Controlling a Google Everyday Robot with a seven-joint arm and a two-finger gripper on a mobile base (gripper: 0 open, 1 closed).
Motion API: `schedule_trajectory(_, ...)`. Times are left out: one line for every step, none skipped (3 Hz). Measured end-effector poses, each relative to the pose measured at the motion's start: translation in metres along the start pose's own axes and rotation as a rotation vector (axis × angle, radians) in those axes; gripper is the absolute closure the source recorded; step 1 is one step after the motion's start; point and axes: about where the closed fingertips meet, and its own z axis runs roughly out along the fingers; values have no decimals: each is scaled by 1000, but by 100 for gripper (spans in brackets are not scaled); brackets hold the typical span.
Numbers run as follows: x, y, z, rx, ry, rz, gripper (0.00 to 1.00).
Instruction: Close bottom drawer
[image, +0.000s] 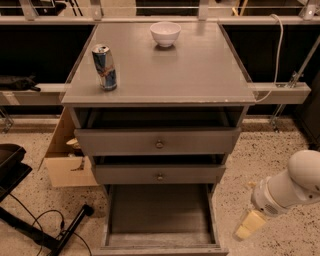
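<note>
The bottom drawer (160, 215) of the grey cabinet is pulled far out toward me. Its plain grey inside shows and holds nothing; its front edge lies at the frame's bottom and its knob is hidden. My gripper (249, 226) hangs low at the right of the drawer, just outside its right side wall, on a white arm (295, 185) coming in from the right edge. It holds nothing that I can see. The two drawers above, top (159, 142) and middle (159, 175), stand slightly out, each with a small round knob.
A blue-and-silver can (104, 67) and a white bowl (165, 33) stand on the cabinet top (200, 70). A cardboard box (62, 160) sits on the floor at the cabinet's left. A black stand with cables (30, 220) lies at the lower left.
</note>
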Motion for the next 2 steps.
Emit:
schedule_trajectory(-1, 7, 13, -1, -34, -16, 0)
schedule_trajectory(4, 25, 47, -4, -118, -43, 0)
